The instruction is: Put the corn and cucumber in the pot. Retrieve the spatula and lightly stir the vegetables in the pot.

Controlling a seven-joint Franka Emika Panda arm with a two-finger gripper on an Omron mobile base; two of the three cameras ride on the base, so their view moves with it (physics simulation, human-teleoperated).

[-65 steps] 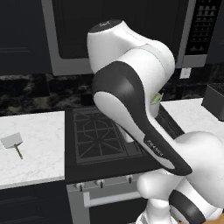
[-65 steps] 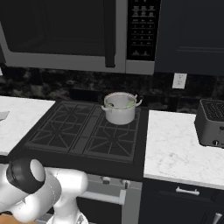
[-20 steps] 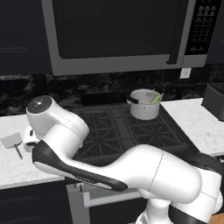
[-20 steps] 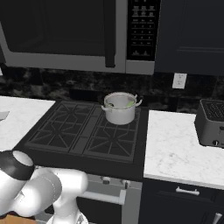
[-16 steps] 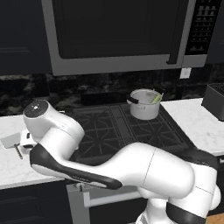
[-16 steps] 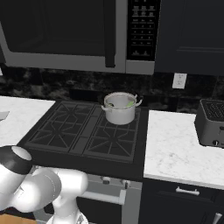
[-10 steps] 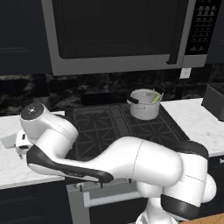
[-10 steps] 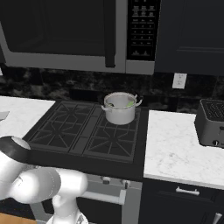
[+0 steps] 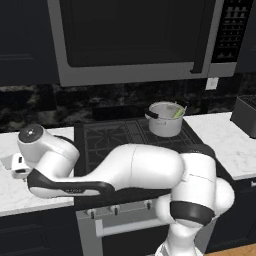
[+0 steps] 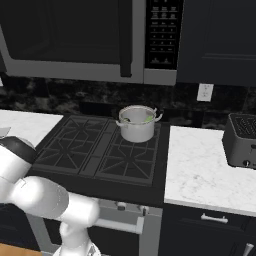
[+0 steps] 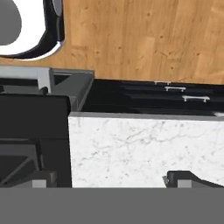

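Observation:
The silvery pot (image 9: 164, 121) (image 10: 137, 127) stands on the back right burner of the stove. Inside it the yellow-green corn (image 9: 178, 113) (image 10: 148, 118) leans on the rim, and the dark cucumber (image 10: 127, 120) lies at the other side. My arm reaches far left, with the gripper (image 9: 19, 168) low over the left counter. In the hand view the gripper (image 11: 114, 180) is open, its fingertips (image 11: 187, 178) wide apart over bare white marble. The spatula (image 9: 6, 161) (image 10: 3, 131) shows as a grey sliver beside the hand, mostly hidden.
The black gas stove (image 9: 125, 137) (image 10: 100, 150) (image 11: 30, 131) lies between two white marble counters (image 9: 222, 142) (image 10: 200, 165). A dark toaster (image 10: 241, 141) sits on the right counter. A microwave (image 9: 130, 40) hangs above the stove. Drawer fronts and wooden floor (image 11: 144, 39) show beyond the counter edge.
My arm has swung further left and lower over the left counter, and the hand now covers most of the spatula. The jaws stayed open. The pot has not moved.

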